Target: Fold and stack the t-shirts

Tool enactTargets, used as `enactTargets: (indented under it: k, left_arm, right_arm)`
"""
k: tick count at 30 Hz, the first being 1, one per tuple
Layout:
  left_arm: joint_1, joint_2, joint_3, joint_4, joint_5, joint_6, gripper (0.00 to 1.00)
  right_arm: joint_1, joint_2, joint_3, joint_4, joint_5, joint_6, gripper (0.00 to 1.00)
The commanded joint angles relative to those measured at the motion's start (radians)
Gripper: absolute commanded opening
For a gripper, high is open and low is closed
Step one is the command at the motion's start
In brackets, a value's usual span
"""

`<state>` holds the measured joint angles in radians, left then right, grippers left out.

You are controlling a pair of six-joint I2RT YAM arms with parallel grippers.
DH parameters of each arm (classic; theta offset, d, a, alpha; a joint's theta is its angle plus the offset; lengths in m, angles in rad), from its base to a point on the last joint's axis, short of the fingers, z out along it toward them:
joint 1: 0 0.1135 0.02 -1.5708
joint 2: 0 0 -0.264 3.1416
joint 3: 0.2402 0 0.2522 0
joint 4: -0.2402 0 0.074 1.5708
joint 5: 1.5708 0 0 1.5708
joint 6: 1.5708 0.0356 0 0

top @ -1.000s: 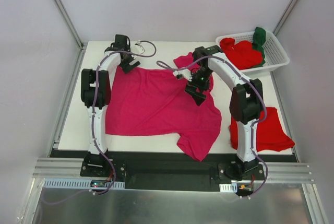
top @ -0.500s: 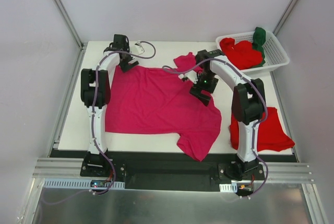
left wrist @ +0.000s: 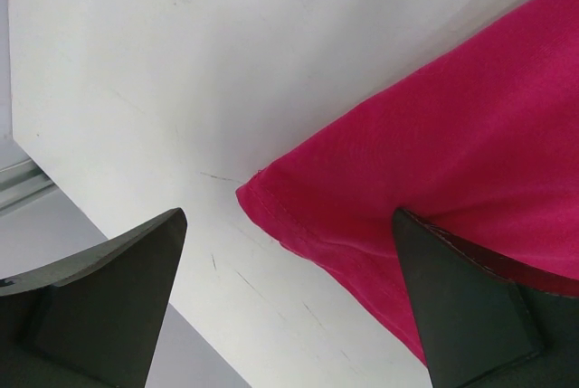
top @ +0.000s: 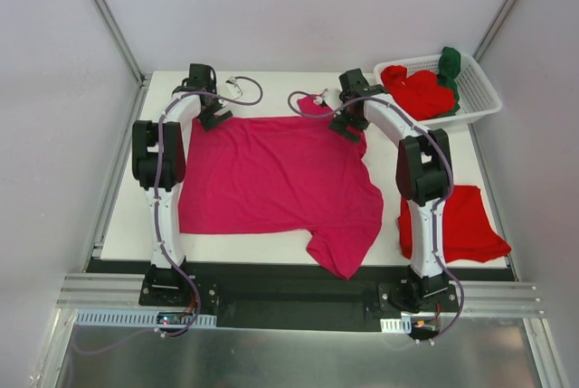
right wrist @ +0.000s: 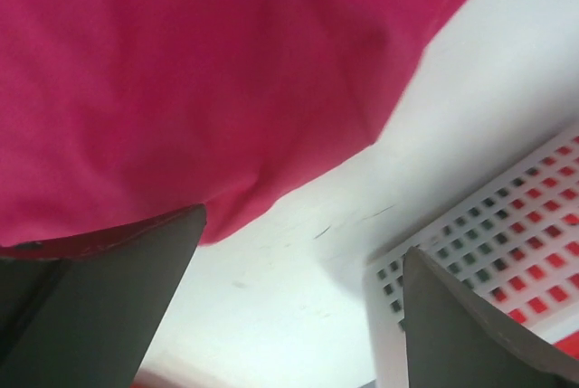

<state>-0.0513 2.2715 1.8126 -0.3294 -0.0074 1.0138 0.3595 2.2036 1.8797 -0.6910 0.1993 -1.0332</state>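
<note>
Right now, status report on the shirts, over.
Left end effector, right end effector open, empty, at far edge of magenta t-shirt. Shirt spread, unfolded; red t-shirt folded at right. Nothing blocking.

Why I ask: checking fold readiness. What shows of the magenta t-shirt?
The magenta t-shirt, soft plain cloth, lies spread nearly flat on the white table, hem leftward, one sleeve hanging over the near edge, the other at the far side. The open left pincer and right pincer are over its two far corners; contact cannot be told.

Robot lab cell, white table [top: 271, 88], plain panels [top: 298, 8] around, left arm [top: 161, 166], right arm [top: 421, 175], aluminium rail [top: 99, 296]
</note>
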Motion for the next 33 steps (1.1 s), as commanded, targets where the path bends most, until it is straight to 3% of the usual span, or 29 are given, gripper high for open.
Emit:
enactTargets:
  k: [1,18,33]
  left_arm:
    - [-0.005,-0.036,0.007,-0.048,-0.025,-0.004,0.99]
    - [-0.015,-0.09,-0.078,-0.045,-0.025,-0.017,0.99]
    - [-0.013,-0.116,-0.122,-0.046,-0.019,-0.029,0.99]
  right_arm:
    - [0.006,-0.03,-0.053,0.224,0.045,-0.024,0.96]
    - [0.024,-0.028,-0.231,0.589,0.261,-0.197,0.96]
    - [0.038,-0.002,-0.264,0.72,0.321,-0.255,0.96]
